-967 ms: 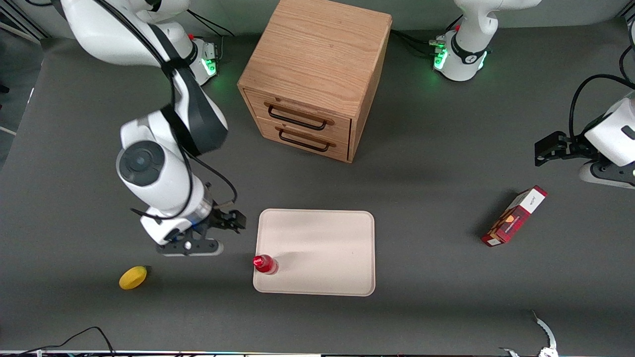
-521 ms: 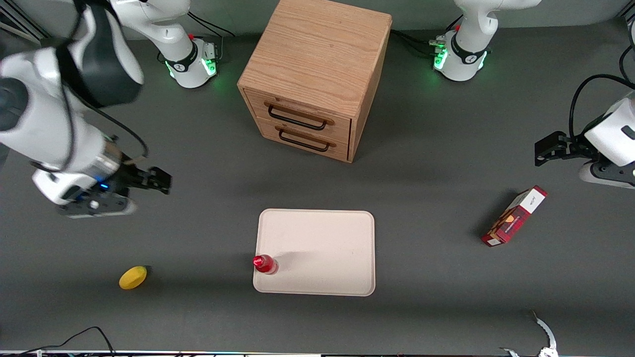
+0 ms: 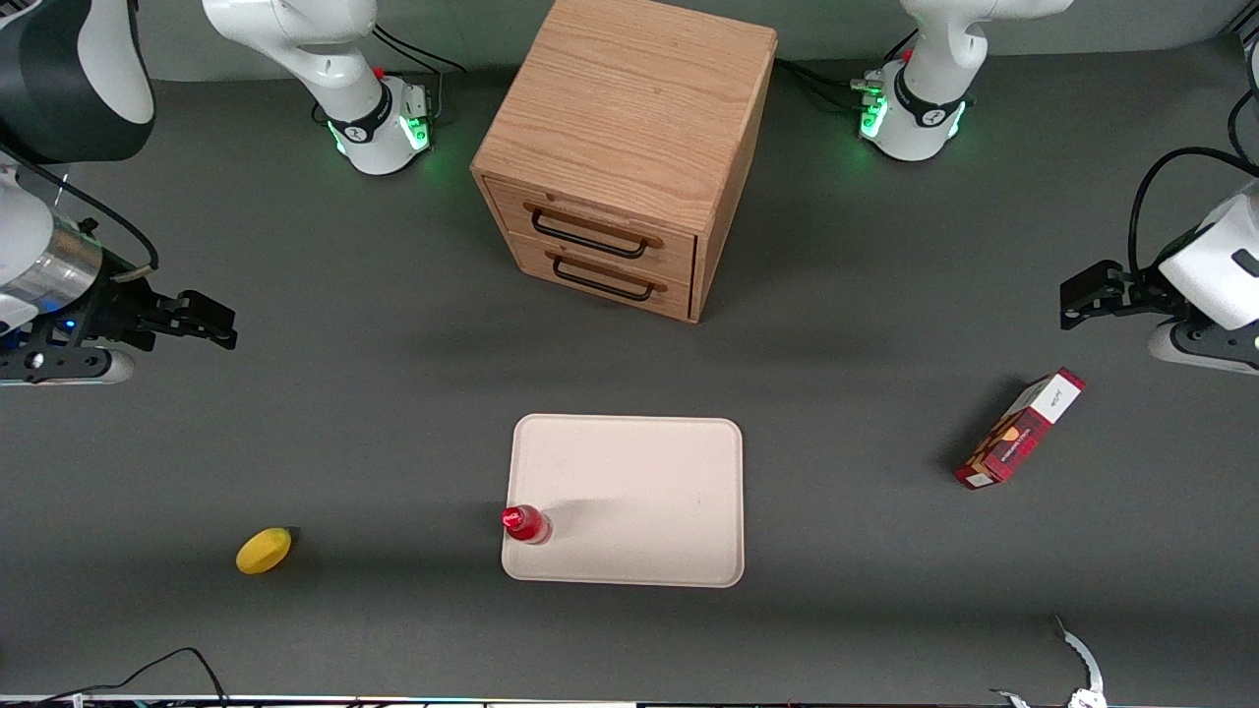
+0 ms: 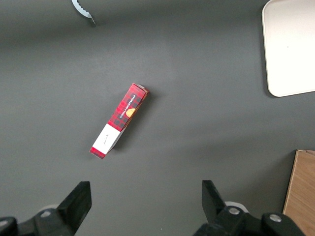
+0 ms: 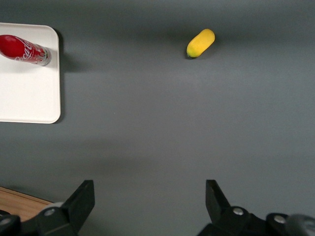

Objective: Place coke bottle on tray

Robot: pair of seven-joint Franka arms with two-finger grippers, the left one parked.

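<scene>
Black two-finger gripper (image 3: pixel 211 327), arm partly cropped, jaws spread and empty, hovers well apart from the cream rectangular tray (image 3: pixel 639 472). Yellow oval lemon (image 3: pixel 264 550) lies toward the working arm's end. Small glossy red coke bottle (image 3: pixel 525 523) stands upright on the tray's near corner, close to its rim.

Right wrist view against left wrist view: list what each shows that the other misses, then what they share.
Only the right wrist view shows the coke bottle, standing on the tray near its edge, and the yellow lemon on the table. The right arm's hand hangs open and empty above bare table, toward the working arm's end. Only the left wrist view shows the red carton box lying flat. Both show the tray, a sliver of the wooden cabinet and the grey table.
</scene>
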